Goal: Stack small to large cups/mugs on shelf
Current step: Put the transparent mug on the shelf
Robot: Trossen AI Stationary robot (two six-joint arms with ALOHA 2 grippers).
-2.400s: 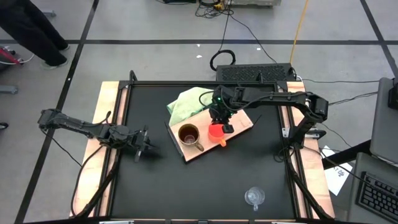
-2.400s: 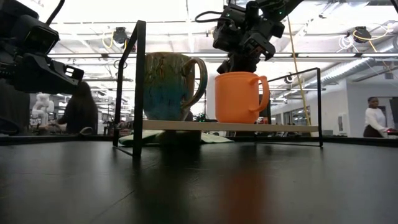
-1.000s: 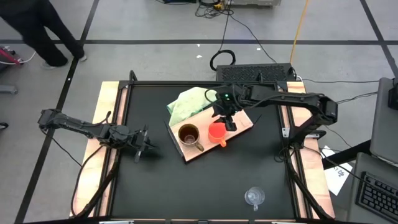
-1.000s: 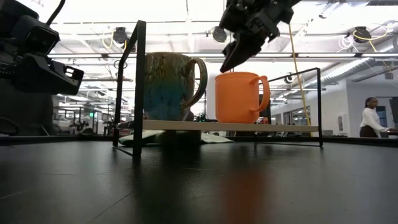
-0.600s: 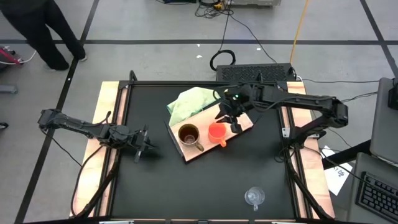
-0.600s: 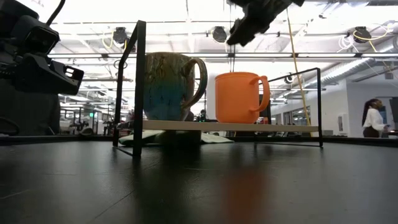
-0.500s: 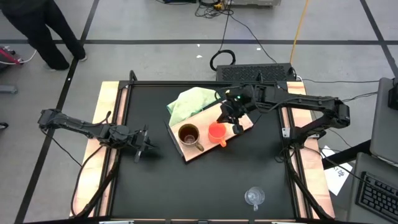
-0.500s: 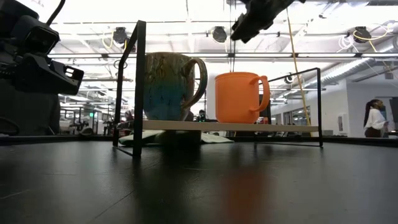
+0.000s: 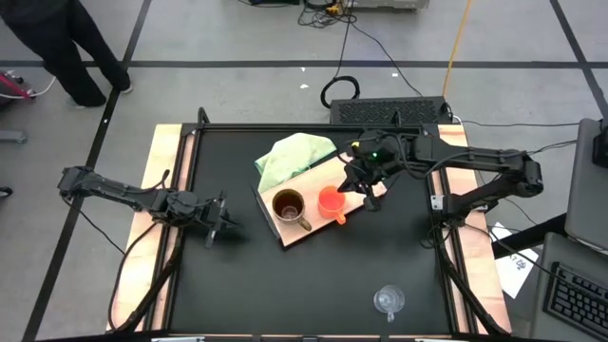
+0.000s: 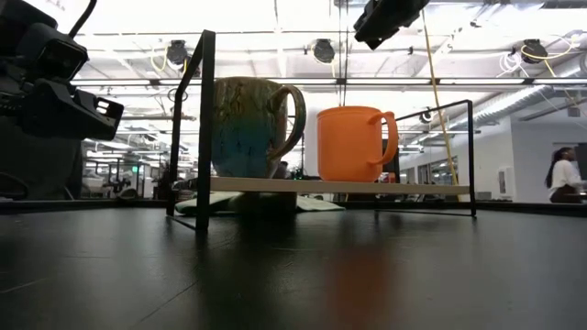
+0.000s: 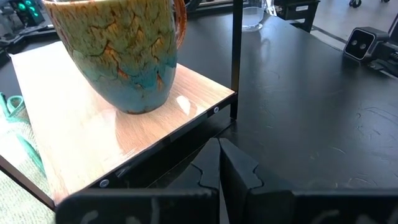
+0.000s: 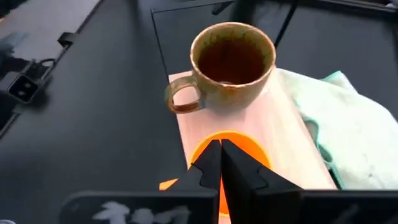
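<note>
The brown mug (image 9: 289, 206) and the orange cup (image 9: 331, 201) stand upright side by side on the wooden shelf (image 9: 372, 186), and both show in the low view (image 10: 248, 126) (image 10: 353, 142). The clear glass cup (image 9: 388, 300) stands on the black table near its near edge. My right gripper (image 9: 369, 198) is shut and empty, and hangs above the shelf just right of the orange cup (image 12: 231, 148). My left gripper (image 9: 224, 228) is shut and empty, low over the table left of the shelf, and points at the brown mug (image 11: 118, 50).
A light green cloth (image 9: 290, 157) lies under and behind the shelf's far end. A black metal frame (image 10: 204, 128) stands around the shelf. The black tabletop lies bare between the shelf and the glass cup. People show in the room beyond the table.
My right gripper has risen from just above the orange cup's rim and gone a little toward the table's right edge, still close above the cup. The orange cup and the brown mug have stayed in place on the shelf.
</note>
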